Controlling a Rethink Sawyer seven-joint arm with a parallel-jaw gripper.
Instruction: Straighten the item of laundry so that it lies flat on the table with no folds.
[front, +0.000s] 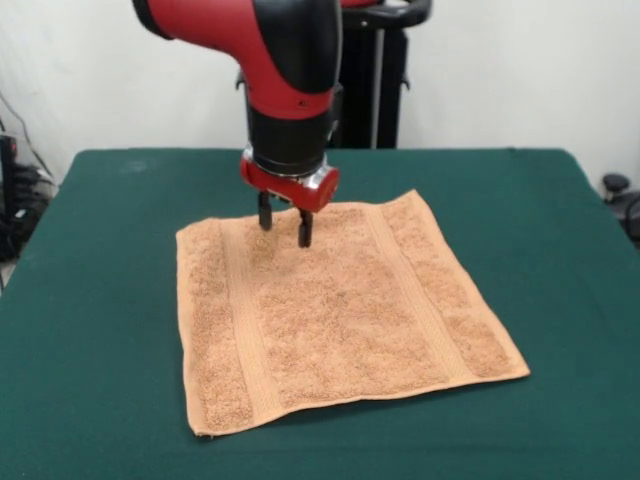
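The towel (335, 312) is orange-tan terry, roughly square, and lies spread open on the green table (90, 300). Two flat woven bands run across it from the far edge to the near edge, one near the picture's left side and one near the right. The pile looks even, with no fold or doubled layer showing; all four corners are out. The near left corner lifts very slightly and throws a thin shadow on the cloth beneath. The towel sits a little turned, so its right near corner reaches farther toward the picture's right than the far corner above it.

The gripper (285, 222) hangs from the red and black arm over the far part of the towel, between the left band and the middle. Its two dark fingers (265, 212) point straight down with a clear gap between them, parted, and nothing is held. The tips are at or just above the pile; whether they touch cannot be told.

The towel lies around the table's middle. Bare green cloth shows on every side of it: wide on the left and right, a narrower strip toward the near edge, and open room behind it toward the pedestal (375, 90).
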